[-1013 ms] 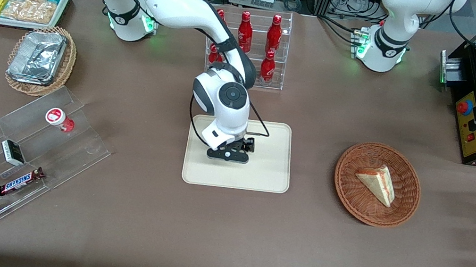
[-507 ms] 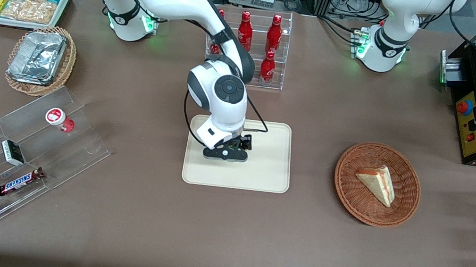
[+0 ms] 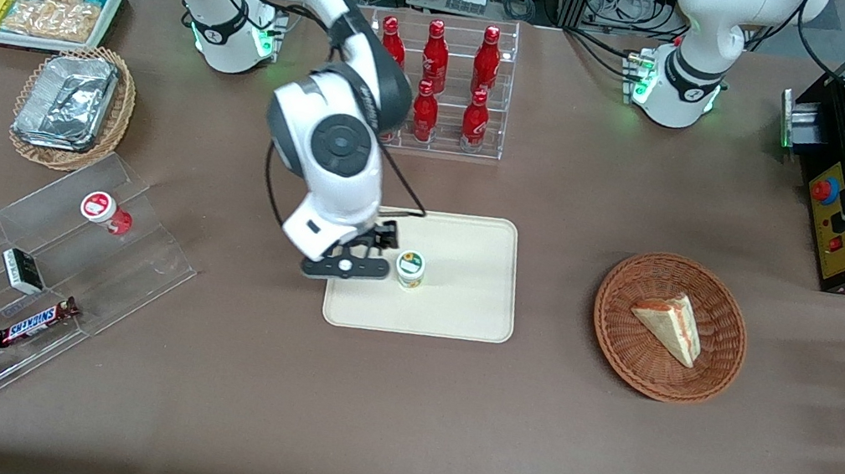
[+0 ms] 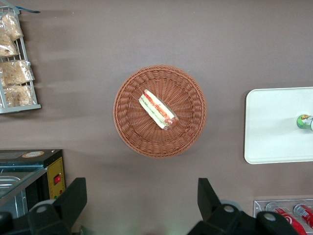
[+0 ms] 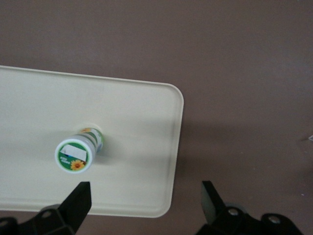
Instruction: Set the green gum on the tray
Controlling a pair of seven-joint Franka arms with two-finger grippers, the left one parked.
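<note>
The green gum stands upright on the cream tray, near the tray's middle. It also shows in the right wrist view on the tray, and in the left wrist view on the tray. My right gripper is open and empty. It hangs above the tray's corner, beside the gum and apart from it, raised off the table. In the right wrist view the gripper has its fingers wide apart over the tray's corner.
A red-lidded gum bottle sits on a clear stepped stand with Snickers bars. A rack of red bottles stands farther from the camera than the tray. A wicker basket with a sandwich lies toward the parked arm's end.
My gripper has let go of the green gum, risen, and moved off toward the working arm's end. The gum, hidden under the gripper before, now stands free on the tray.
</note>
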